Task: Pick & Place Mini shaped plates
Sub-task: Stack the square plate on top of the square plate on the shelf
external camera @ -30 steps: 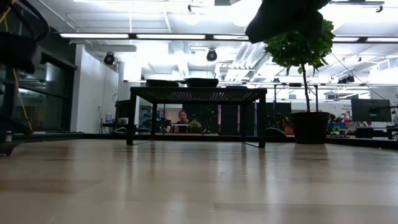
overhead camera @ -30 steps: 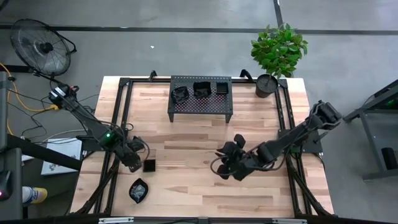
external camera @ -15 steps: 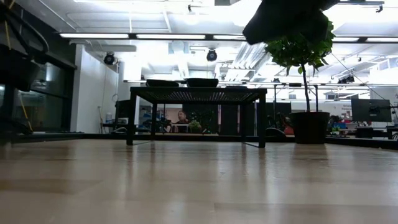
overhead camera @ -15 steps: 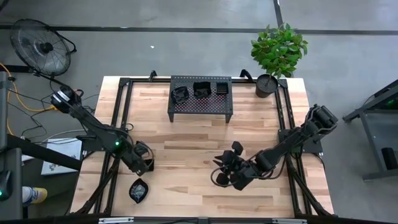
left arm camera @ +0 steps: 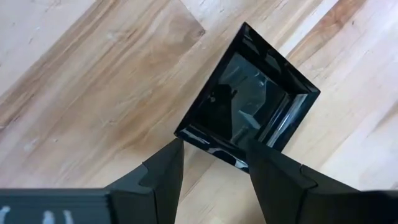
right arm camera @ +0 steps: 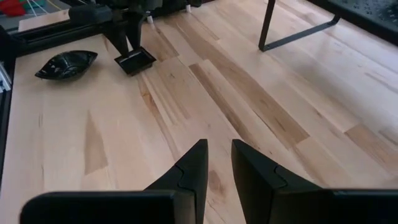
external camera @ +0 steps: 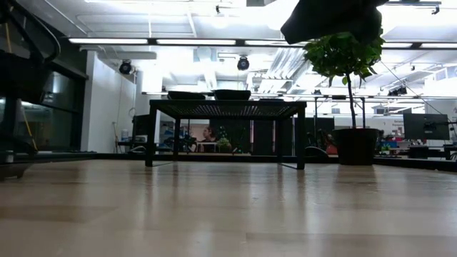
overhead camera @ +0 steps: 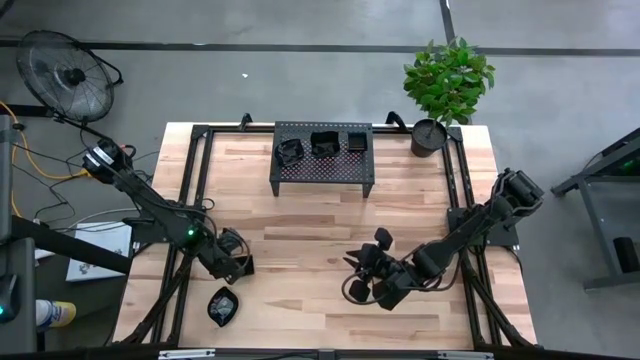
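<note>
- High view, looking straight down: a wooden table (overhead camera: 300, 215) is seen with a dark arm at each side. A black perforated rack (overhead camera: 322, 152) stands at the far middle and a potted plant (overhead camera: 445, 85) at the far right corner.
- Left gripper (overhead camera: 238, 266) is lowered over a small square black plate (left arm camera: 247, 98) near the table's left edge. In the left wrist view its two fingers (left arm camera: 163, 171) are spread apart, and the plate's near rim lies in the gap between them. Nothing is gripped yet; the fingers seem placed this way so that they can close on that rim.
- Right gripper (overhead camera: 352, 277) is held near the middle of the table, towards the near side, well apart from any plate. In the right wrist view its fingers (right arm camera: 189, 169) are only slightly apart, with nothing between them. This arm appears to be waiting.
- Plates counted: five are visible in all. Three rest on top of the rack, likely already delivered there: a wavy one (overhead camera: 289, 150), a deeper one (overhead camera: 323, 143) and a small square one (overhead camera: 356, 140).
- Two are on the table at the left: the square plate under the left gripper, and a wavy leaf-shaped plate (overhead camera: 222, 305) just nearer the front edge.
- One rack, one plant and two arms are counted. A fan (overhead camera: 62, 73) stands on the floor beyond the far left corner.
</note>
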